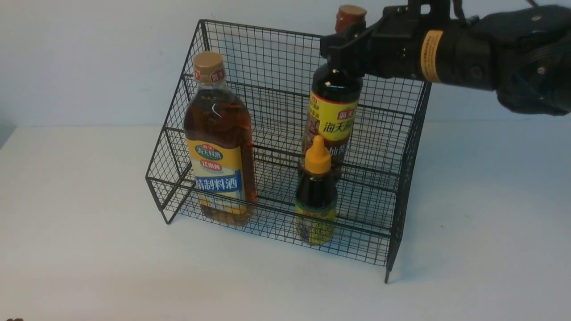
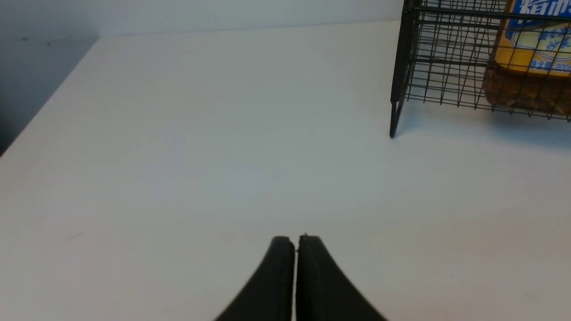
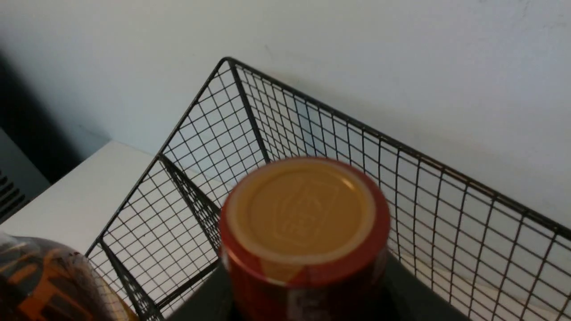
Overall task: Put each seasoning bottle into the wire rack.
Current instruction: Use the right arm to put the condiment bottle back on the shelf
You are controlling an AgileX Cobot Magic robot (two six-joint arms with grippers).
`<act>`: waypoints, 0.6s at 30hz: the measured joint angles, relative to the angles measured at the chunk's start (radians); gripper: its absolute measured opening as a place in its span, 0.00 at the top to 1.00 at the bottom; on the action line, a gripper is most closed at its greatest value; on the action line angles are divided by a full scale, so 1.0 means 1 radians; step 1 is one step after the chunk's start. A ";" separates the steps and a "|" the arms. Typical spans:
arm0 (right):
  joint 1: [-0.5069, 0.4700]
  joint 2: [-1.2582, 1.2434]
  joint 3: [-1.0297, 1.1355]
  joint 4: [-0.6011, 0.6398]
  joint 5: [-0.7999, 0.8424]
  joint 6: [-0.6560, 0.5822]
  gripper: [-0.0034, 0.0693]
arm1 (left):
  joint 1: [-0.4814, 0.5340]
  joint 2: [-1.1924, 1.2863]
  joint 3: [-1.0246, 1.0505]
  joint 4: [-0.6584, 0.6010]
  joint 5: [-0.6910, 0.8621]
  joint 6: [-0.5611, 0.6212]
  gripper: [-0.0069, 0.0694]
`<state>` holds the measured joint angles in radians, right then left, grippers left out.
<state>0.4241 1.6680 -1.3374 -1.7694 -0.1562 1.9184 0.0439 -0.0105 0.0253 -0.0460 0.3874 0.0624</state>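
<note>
Pinching the dark bottle (image 1: pixel 333 104) neck, right fingers (image 1: pixel 343 44), over wire rack (image 1: pixel 285 147), left fingers (image 2: pixel 281 276) pressed together.

So the wire rack (image 1: pixel 285 147) sits mid-table (image 1: pixel 89 223), its grid back toward 12 o'clock clear of the wall (image 1: pixel 89 53). The large bottle (image 1: pixel 220 142) stands in the lower tier at the rack's 9 o'clock end. The small squeeze bottle (image 1: pixel 316 191) is in the same tier, off toward 3 o'clock from it, well apart. Directly behind the squeeze bottle, at its 12 o'clock, the dark bottle (image 1: pixel 333 111) is upright over the upper tier, with the right gripper (image 1: pixel 345 44) around its neck, coming in from 3 o'clock.
</note>
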 joint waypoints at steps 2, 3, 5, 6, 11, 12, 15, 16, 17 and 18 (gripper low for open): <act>0.000 0.000 0.013 0.000 0.000 -0.003 0.57 | 0.000 0.000 0.000 0.000 0.000 0.000 0.92; 0.000 0.000 0.020 0.000 0.004 -0.006 0.57 | 0.000 0.000 0.000 0.000 0.000 0.000 0.92; 0.000 0.000 0.029 0.000 0.007 -0.008 0.57 | 0.000 0.000 0.000 0.000 0.000 0.000 0.92; 0.000 0.000 0.042 0.000 0.009 -0.013 0.57 | 0.000 0.000 0.000 0.000 0.000 0.000 0.92; 0.000 0.000 0.069 0.000 -0.001 -0.037 0.57 | 0.000 0.000 0.000 0.000 0.000 0.000 0.92; 0.000 0.000 0.070 0.000 -0.005 -0.038 0.57 | 0.000 0.000 0.000 0.000 0.000 0.000 0.92; 0.000 0.001 0.074 0.000 -0.018 -0.047 0.57 | 0.000 0.000 0.000 0.000 0.000 0.000 0.92; 0.000 0.002 0.074 0.000 -0.026 -0.053 0.57 | 0.000 0.000 0.000 0.000 0.000 0.000 0.92; 0.000 0.008 0.074 0.000 -0.040 -0.059 0.57 | 0.000 0.000 0.000 0.000 0.000 0.000 0.92; 0.000 0.012 0.074 0.000 -0.047 -0.060 0.57 | 0.000 0.000 0.000 0.000 0.000 0.000 0.92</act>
<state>0.4241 1.6799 -1.2632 -1.7694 -0.2029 1.8581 0.0439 -0.0105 0.0253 -0.0460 0.3874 0.0624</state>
